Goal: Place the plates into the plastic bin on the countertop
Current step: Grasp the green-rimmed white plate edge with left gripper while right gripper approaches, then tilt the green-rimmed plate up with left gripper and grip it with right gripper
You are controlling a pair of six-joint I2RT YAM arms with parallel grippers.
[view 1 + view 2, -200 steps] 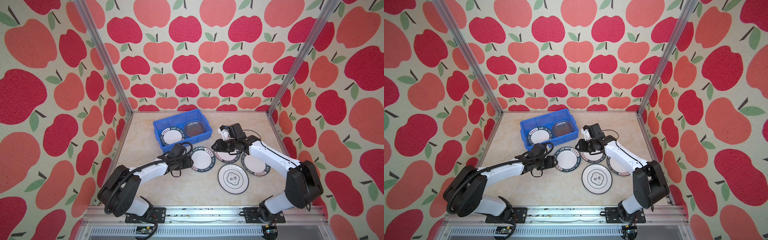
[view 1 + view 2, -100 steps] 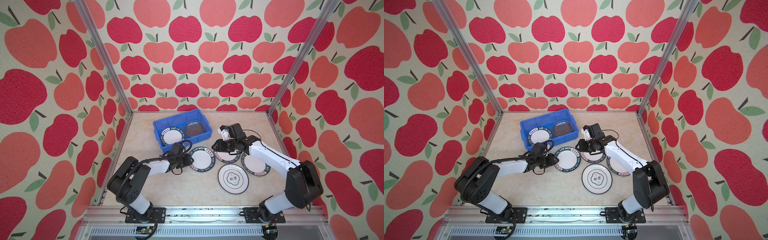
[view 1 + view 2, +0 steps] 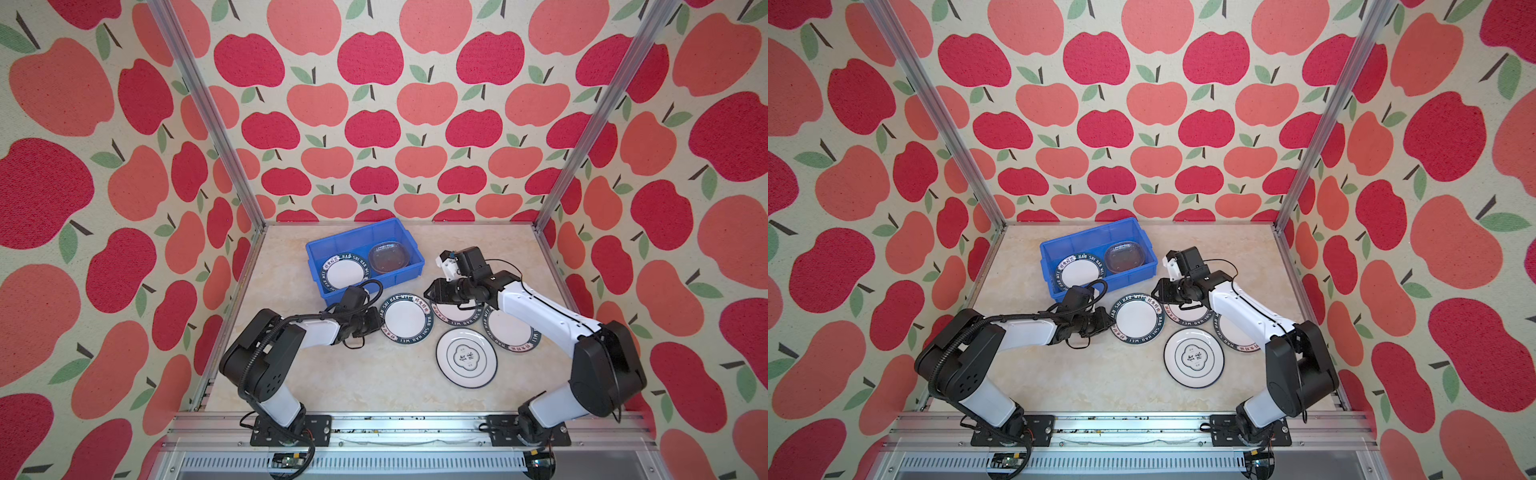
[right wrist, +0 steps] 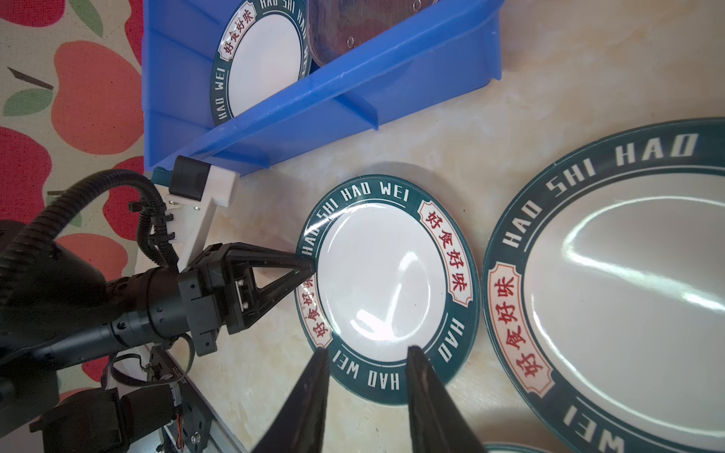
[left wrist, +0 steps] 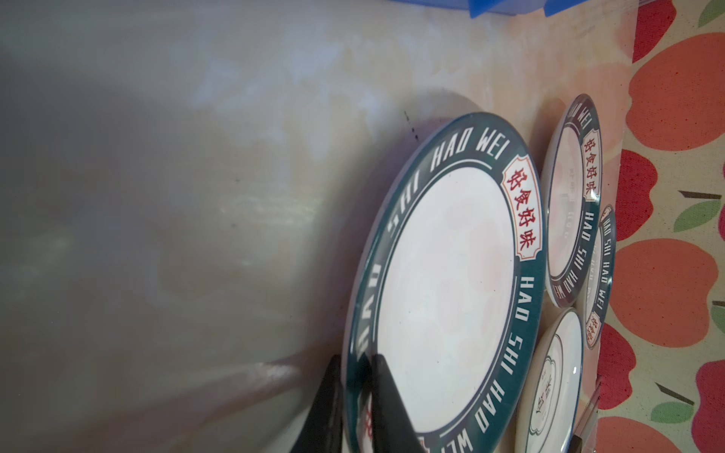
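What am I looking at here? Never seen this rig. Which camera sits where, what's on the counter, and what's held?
Two small robot arms are bolted to the front rail, and each ends in a two-finger gripper. Two pictures come from one stereo camera overhead, looking down on the whole scene. The other two come from a camera on each arm's wrist, looking out past its own fingers.

On the countertop stands a blue plastic bin. It holds one lettered plate and at least one clear glass plate.

Outside the bin, the left gripper is shut on the rim of a second lettered plate. Whether it is lifted yet is hard to tell. Two more lettered plates and a white emblem plate lie beside it. The right gripper hovers open and empty.
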